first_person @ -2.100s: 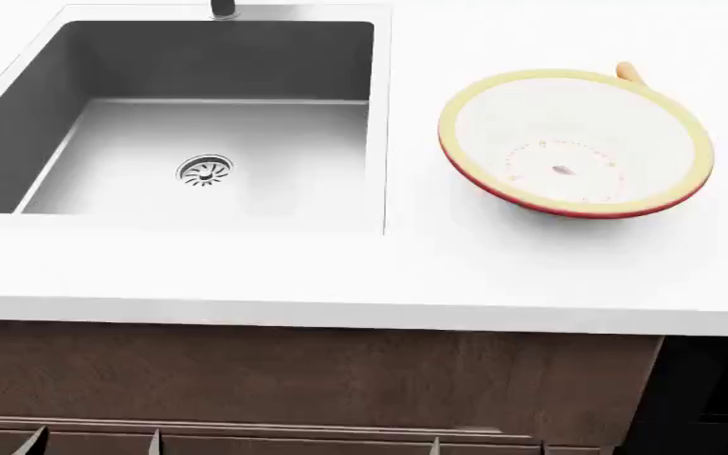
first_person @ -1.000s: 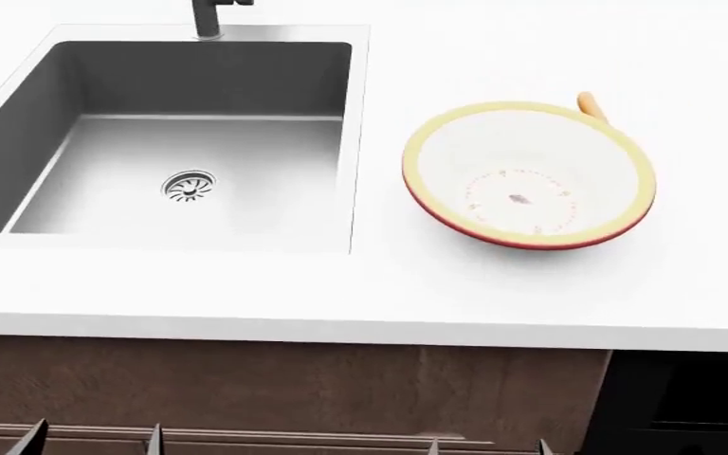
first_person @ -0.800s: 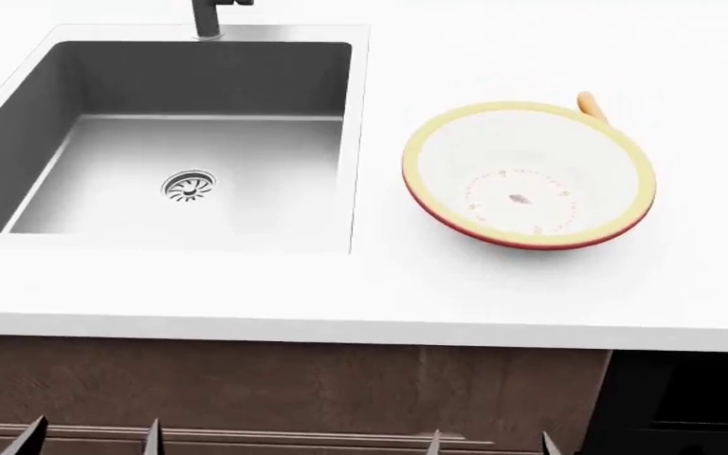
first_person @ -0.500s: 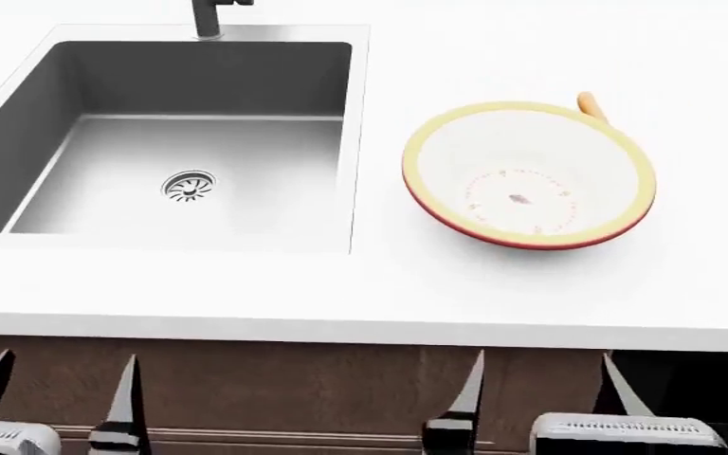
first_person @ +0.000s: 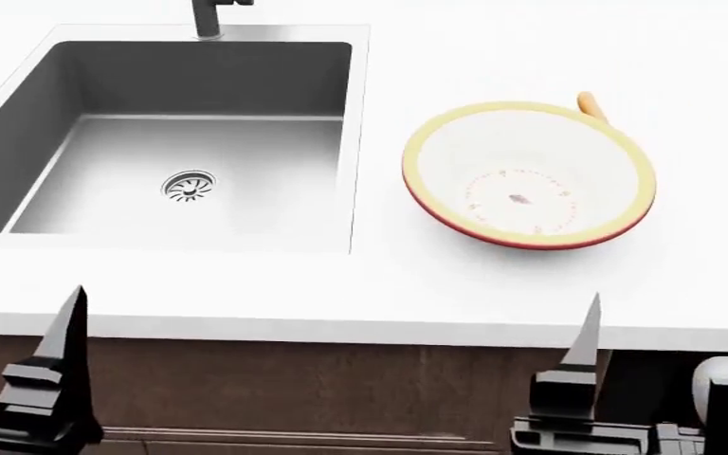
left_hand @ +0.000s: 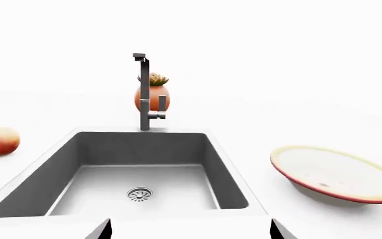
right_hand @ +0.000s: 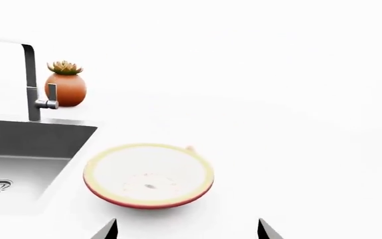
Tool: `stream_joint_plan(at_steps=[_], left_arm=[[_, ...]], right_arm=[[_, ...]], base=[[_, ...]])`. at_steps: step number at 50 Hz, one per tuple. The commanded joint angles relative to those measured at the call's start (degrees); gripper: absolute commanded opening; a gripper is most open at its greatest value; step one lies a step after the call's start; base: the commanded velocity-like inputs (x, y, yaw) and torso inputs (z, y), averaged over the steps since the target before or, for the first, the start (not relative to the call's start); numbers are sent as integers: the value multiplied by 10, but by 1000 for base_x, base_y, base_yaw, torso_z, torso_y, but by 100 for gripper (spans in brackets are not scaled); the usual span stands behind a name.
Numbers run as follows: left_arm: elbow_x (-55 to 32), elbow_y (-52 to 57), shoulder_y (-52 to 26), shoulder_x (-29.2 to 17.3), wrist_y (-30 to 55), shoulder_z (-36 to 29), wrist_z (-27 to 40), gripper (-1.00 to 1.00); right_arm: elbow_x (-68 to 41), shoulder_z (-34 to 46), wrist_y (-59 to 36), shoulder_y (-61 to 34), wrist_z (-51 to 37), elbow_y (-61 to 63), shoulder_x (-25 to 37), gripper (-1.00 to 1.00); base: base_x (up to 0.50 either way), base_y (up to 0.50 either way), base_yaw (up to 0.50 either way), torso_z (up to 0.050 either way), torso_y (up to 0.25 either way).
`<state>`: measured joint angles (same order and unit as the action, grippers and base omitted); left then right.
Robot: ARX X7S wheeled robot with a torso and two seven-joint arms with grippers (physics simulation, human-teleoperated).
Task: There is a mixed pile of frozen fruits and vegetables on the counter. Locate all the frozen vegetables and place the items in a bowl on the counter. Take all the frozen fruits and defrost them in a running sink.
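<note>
Both grippers, left [first_person: 16, 379] and right [first_person: 667, 365], hang spread open and empty at the white counter's [first_person: 377, 284] front edge. The slim orange carrot [first_person: 588, 104] hides behind the red-outside shallow bowl [first_person: 529, 175], so reaching over could easily knock that bowl.

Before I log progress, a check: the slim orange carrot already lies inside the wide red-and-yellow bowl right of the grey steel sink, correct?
Not quite. The wide red-and-yellow bowl is empty. The slim orange carrot lies on the white counter just behind its far rim, as the head view shows. The bowl does sit right of the grey steel sink.
</note>
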<state>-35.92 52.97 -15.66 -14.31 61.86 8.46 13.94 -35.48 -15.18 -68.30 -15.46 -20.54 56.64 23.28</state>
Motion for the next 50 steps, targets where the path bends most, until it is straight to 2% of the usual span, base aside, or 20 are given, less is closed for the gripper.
stream_joint_plan(at_steps=[1, 4, 12, 15, 21, 50], left_arm=[[-28, 19, -5, -10, 30, 13, 2, 100], [-33, 17, -10, -13, 33, 20, 3, 100], [-27, 12, -3, -16, 19, 10, 6, 100], [-37, 17, -4, -16, 25, 19, 9, 100], [-37, 11, -7, -17, 20, 13, 11, 100], [-52, 5, -5, -27, 9, 20, 21, 100]], right_arm=[[-130, -49, -2, 15, -70, 19, 66, 100], [-120, -28, 2, 18, -73, 20, 77, 100], [-163, -42, 1, 6, -92, 28, 83, 100], [-158, -45, 36, 20, -74, 16, 79, 100], [-143, -29, 45, 24, -77, 13, 90, 100], [-148, -8, 67, 34, -98, 7, 115, 100]], base=[[0, 0, 0, 0, 0], [194, -349, 0, 0, 0], [292, -407, 0, 0, 0], [375, -392, 0, 0, 0], [418, -332, 0, 0, 0], [448, -105, 0, 0, 1]])
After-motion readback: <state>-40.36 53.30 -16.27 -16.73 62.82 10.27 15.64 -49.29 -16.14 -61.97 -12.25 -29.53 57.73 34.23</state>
